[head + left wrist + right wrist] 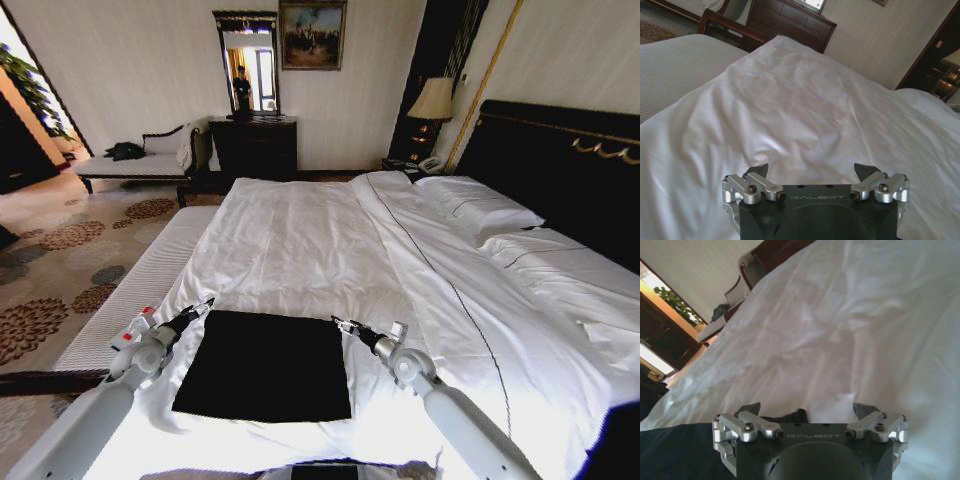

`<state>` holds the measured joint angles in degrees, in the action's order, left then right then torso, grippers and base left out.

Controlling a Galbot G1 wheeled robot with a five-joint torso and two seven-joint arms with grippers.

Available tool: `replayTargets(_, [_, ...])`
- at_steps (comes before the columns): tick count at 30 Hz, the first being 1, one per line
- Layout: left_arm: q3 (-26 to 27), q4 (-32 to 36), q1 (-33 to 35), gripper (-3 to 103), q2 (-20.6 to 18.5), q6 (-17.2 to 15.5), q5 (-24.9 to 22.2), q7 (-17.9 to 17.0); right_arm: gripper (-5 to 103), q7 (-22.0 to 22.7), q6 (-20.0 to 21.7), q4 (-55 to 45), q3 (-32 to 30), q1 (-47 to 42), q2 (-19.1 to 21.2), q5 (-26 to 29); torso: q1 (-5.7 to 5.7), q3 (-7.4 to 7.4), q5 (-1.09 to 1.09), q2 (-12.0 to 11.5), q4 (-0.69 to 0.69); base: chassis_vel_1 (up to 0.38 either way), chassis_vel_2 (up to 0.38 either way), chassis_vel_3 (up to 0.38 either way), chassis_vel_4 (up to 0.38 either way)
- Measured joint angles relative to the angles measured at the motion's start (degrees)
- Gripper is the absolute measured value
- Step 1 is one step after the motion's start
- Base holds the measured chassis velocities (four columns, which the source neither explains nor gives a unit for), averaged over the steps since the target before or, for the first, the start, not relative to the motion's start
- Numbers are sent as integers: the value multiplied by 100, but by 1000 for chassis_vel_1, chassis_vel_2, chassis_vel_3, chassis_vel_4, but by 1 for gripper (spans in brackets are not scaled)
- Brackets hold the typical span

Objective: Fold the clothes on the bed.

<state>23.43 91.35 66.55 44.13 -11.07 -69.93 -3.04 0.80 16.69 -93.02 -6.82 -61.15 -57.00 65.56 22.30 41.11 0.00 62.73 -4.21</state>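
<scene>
The bed (330, 240) takes up most of the head view: white duvet, rumpled in soft folds, white pillows (480, 210) at the far right against the dark headboard (560, 170). All positions below are given relative to the bed.

The shirt (265, 365) lies on the duvet near the near long edge of the bed, toward its left half. It is black and lies flat as a roughly square, folded shape with straight edges. No lettering is visible on the upward face.

Left arm: reaches in from the near long side of the bed, at the left. The left gripper (198, 311) sits just beside the shirt's far left corner, above the duvet. In the left wrist view the left gripper (812, 170) has its two dark fingertips (759, 170) spread wide apart, with bare white duvet between them. Nothing is held. Whether the tips touch the duvet cannot be told.

Right arm: reaches in from the near long side of the bed, just right of the shirt. The right gripper (345, 326) is at the shirt's far right corner. In the right wrist view the right gripper (807, 411) is likewise spread wide, fingertips (751, 409) well apart and holding nothing. A small raised bit of the black shirt (680, 450) shows between the fingers close to the palm; contact with it cannot be told.
</scene>
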Motion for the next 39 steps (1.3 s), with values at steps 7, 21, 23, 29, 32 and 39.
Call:
replayTargets(7, [-93,-32,-113,98,-39,8,-27,-13,97,-35,62,161,52,47,-84,12,-1,0,0,0,0,0,0,0,0])
replayTargets(21, [-19,28,0,98,-24,16,-13,-30,68,-20,102,329,145,102,-160,54,-1,0,0,0,0,0,0,0,0])
replayTargets(23, [-13,29,4,98,-18,18,2,-30,63,-16,102,303,152,90,-158,50,-1,0,0,0,0,0,0,0,0])
replayTargets(29, [18,27,10,98,25,22,3,-32,41,2,107,244,211,71,-181,27,-1,0,0,0,0,0,0,0,0])
replayTargets(32, [40,10,13,98,37,24,0,-37,25,10,108,241,218,67,-177,23,-1,0,1,0,0,0,0,0,0])
replayTargets(39, [-62,-83,-99,98,94,14,7,-54,4,82,108,88,206,34,-139,61,-1,0,0,0,1,0,0,0,0])
